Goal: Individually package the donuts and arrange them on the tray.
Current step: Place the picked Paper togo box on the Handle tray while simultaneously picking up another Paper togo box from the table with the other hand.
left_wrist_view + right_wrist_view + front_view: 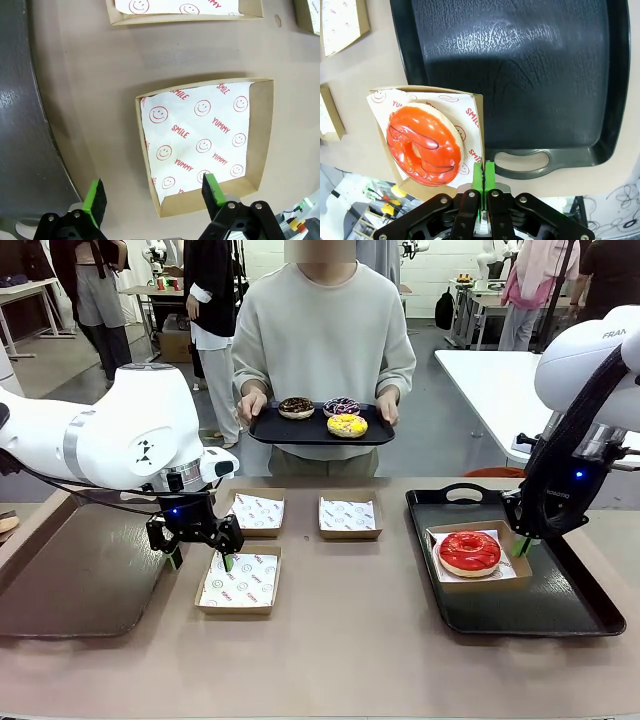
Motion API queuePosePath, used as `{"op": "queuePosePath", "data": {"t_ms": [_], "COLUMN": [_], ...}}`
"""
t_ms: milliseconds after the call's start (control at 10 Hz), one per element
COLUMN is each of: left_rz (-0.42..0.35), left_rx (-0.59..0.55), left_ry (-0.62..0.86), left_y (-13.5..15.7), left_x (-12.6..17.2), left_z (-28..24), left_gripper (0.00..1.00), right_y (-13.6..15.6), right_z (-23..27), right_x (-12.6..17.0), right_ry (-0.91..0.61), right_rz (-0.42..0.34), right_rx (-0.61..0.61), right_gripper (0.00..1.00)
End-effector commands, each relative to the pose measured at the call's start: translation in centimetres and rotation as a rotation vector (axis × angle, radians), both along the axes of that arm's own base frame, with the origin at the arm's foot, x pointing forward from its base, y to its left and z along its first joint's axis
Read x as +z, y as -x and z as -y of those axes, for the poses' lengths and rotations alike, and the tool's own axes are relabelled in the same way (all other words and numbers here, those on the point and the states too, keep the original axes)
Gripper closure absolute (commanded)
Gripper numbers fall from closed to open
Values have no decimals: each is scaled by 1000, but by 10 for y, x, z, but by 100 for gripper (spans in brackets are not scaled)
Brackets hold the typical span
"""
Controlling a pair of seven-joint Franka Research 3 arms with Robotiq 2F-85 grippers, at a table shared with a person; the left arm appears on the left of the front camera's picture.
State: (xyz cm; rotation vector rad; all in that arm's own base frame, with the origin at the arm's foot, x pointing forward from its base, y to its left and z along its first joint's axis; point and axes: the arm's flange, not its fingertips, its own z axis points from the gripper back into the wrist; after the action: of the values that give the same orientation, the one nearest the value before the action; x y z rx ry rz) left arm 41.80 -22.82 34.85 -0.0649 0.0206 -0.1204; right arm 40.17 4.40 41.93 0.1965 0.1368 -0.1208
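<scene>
A glossy red donut (470, 552) (422, 142) lies in a paper-lined cardboard box (505, 533) (470, 107) over the left part of the black tray (560, 610) (520, 75). My right gripper (522, 545) (484, 172) is shut on that box's side wall. Across the table a person holds a small black tray (270, 430) carrying a brown sprinkled donut (296, 407), a purple-white iced donut (341, 406) and a yellow donut (347, 425). My left gripper (200, 555) (152, 192) is open, its fingers straddling the near corner of an empty lined box (240, 580) (200, 145).
Two more empty lined boxes (258, 512) (348, 515) sit side by side at mid-table. A large grey tray (70, 580) (20, 125) lies at the left edge, close to my left gripper. The black tray's right half is bare.
</scene>
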Motion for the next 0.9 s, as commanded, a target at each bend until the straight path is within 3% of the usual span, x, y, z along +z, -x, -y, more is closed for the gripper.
{"op": "queuePosePath", "data": {"t_ms": [0,300,600,800], "left_rz": [0,79,72,89], "left_rx": [0,43,53,74], "left_ry": [0,-113,-132,-141], "left_y": [0,14,18,21], "left_x": [0,5,-9,-14], "left_z": [0,5,13,19], "left_gripper": [0,0,0,0], "right_y": [-6,-2,-1,-5], "right_z": [-2,4,9,11], "right_x": [-7,-11,-14,-28], "right_ry": [22,106,144,82], "right_rz": [-36,-53,-51,-33], "right_rx": [20,62,60,59], "right_gripper": [99,99,99,99]}}
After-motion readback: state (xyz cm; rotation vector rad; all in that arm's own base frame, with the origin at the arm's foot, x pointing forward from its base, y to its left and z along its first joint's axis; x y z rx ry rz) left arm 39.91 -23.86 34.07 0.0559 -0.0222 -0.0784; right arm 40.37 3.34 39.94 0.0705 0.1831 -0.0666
